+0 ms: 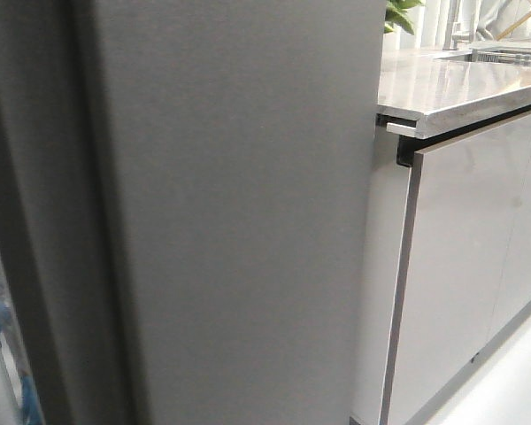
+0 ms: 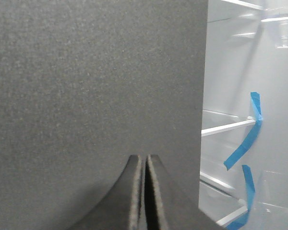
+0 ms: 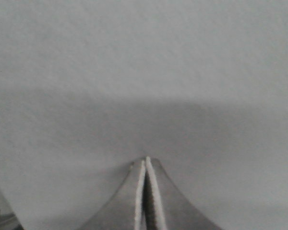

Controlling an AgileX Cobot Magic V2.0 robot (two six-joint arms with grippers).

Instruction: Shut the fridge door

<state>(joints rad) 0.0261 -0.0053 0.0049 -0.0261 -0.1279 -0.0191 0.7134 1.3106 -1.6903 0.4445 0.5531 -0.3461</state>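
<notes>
Both the left gripper (image 2: 145, 160) and right gripper (image 3: 146, 160), fingers pressed together, meet the fridge door (image 1: 239, 212) (fridge shelves (image 2: 228, 127) bare, blue tape (image 2: 247, 136) on them).

Left gripper (image 2: 145, 165) with both fingers pressed flat together, tips pointing straight ahead; right gripper (image 3: 146, 165) likewise closed, pale inner pads meeting at the tips, nothing held between.
</notes>
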